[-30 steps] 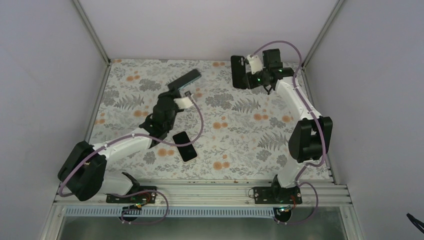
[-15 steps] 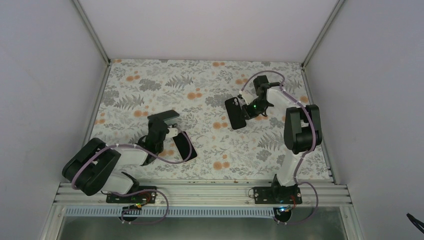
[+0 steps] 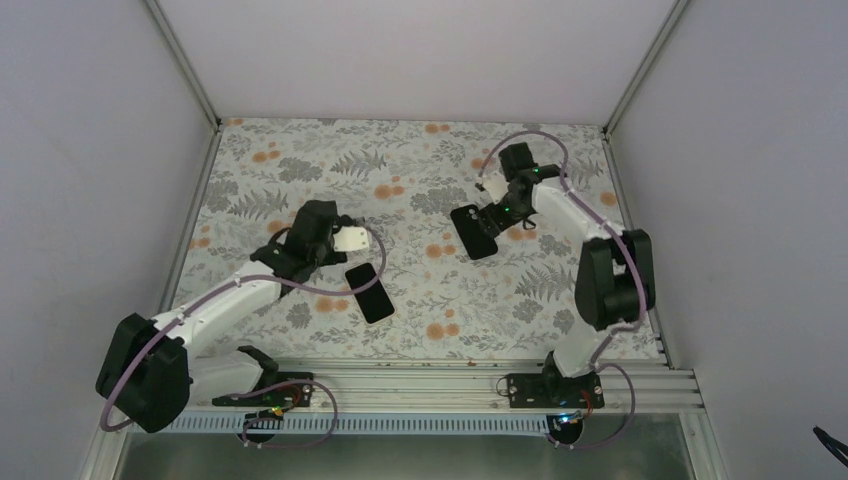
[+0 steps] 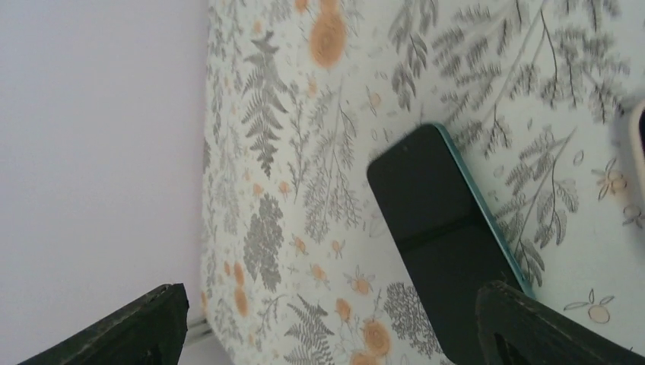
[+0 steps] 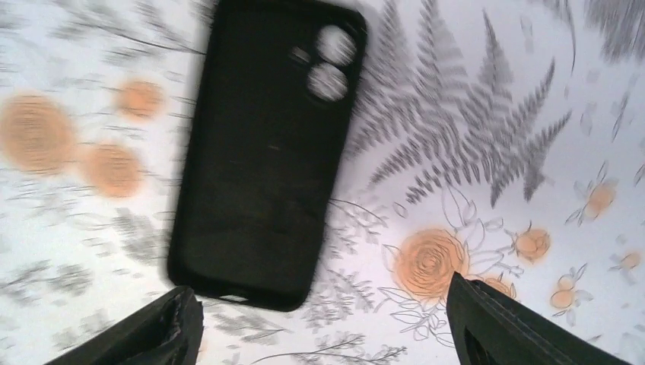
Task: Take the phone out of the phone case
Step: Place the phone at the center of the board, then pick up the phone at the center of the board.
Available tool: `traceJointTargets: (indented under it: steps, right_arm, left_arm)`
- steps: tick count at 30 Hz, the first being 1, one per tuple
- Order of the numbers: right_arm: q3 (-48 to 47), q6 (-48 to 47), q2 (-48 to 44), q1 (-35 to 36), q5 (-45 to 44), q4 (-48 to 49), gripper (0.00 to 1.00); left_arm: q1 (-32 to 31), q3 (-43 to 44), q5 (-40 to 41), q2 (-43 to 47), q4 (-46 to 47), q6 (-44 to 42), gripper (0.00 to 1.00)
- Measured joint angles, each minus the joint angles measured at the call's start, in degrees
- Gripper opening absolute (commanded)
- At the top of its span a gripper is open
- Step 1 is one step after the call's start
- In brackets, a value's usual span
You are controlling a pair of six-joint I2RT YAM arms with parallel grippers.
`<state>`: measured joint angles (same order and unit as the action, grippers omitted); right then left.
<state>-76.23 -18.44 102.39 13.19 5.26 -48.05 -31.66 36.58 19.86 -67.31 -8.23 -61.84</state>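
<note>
The phone (image 3: 370, 292) lies flat and screen up on the flowered cloth, out of its case; its teal edge shows in the left wrist view (image 4: 449, 236). My left gripper (image 3: 318, 222) hovers right over it, open (image 4: 335, 334) and holding nothing. The empty black phone case (image 3: 475, 232) lies on the cloth at centre right, with its camera holes in sight (image 5: 266, 152). Just beyond the case, my right gripper (image 3: 497, 208) is open (image 5: 327, 327), and the case lies below its fingers, untouched.
Pale walls (image 3: 100, 150) and metal corner posts close in the table on three sides. The aluminium rail (image 3: 400, 385) carrying both arm bases runs along the near edge. The left wall stands close to the left gripper (image 4: 91, 152).
Both arms have come down from raised poses to low over the cloth. The right gripper brought the case down and let go of it. Both grippers went from shut to open.
</note>
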Motion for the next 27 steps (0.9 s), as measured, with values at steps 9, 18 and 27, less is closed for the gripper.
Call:
traceJointTargets:
  steps: [9,18,27]
  right_arm:
    - [3.04,-4.42,-12.37,27.96,-1.46,0.50,0.90]
    - [-4.50,-0.44,0.24,41.31,0.92,1.99,1.00]
    - [-9.99,10.12,10.78,46.84,-4.81,9.70,1.00]
  left_arm:
    - [12.07,22.53,-21.88,-4.35,-20.11,11.98,0.99]
    - [25.57,35.36,-37.90,-6.69,-24.68,22.53,1.00]
    - [27.41,30.95,-37.42,-6.60,-23.78,27.04,1.00]
